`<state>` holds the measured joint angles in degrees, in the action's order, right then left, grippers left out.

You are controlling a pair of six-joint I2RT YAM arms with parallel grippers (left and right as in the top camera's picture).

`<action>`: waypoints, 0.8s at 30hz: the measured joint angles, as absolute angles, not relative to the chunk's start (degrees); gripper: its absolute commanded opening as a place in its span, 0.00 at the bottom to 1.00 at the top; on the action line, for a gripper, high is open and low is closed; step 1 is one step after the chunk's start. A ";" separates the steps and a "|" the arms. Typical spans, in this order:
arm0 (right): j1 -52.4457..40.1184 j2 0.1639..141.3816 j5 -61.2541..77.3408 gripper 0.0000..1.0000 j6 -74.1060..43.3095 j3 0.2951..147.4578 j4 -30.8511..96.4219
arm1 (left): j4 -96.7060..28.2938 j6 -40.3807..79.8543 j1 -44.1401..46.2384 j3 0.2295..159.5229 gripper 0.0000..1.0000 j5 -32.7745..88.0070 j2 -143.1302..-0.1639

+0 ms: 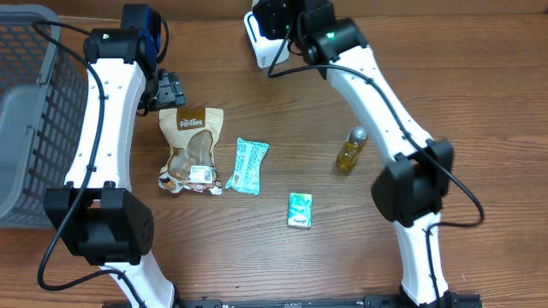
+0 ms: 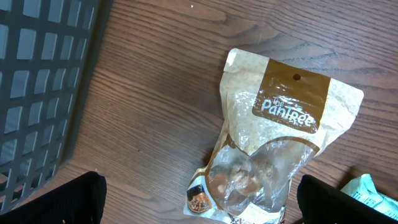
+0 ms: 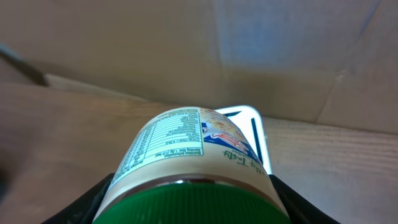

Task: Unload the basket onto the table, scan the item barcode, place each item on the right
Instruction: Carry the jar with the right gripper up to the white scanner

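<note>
Surface: wood-grain table (image 1: 479,103), brown, with a plain cardboard panel (image 3: 124,43) standing along its far edge.

Far left: grey mesh basket (image 1: 26,120) on the table edge.

The left gripper (image 1: 169,89) hangs just beside the basket, over the top end of a tan Pantree pouch (image 2: 273,149). Its jaws are spread fully and hold nothing. The pouch lies flat.

Centre: a teal packet (image 1: 247,165) lies just beside the pouch, and a small green packet (image 1: 300,210) lies nearer the front edge.

Right of centre: a small bottle of yellow liquid (image 1: 350,148) lies apart from the rest.

The right gripper (image 3: 193,205) is at the far edge, clamped on a jar (image 3: 193,146) with a green lid (image 3: 189,202) and a nutrition label uppermost. The jar is off the table, pointed at a white scanner (image 3: 252,127) just beyond it. Contact between the two cannot be determined.
</note>
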<state>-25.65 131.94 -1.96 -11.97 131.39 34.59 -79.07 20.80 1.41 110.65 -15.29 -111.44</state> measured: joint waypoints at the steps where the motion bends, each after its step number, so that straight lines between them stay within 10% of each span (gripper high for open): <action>1: -25.65 133.91 -3.03 0.54 -11.99 131.39 32.45 | -79.07 20.80 1.41 110.65 1.00 -15.31 -111.44; 24: -25.47 149.86 -5.58 0.49 -12.01 131.35 -0.67 | -79.07 20.80 1.41 110.67 1.00 -15.31 -111.44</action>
<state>-25.47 149.86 -5.58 -12.01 131.35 -0.67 -79.07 20.80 1.41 110.67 -15.31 -111.44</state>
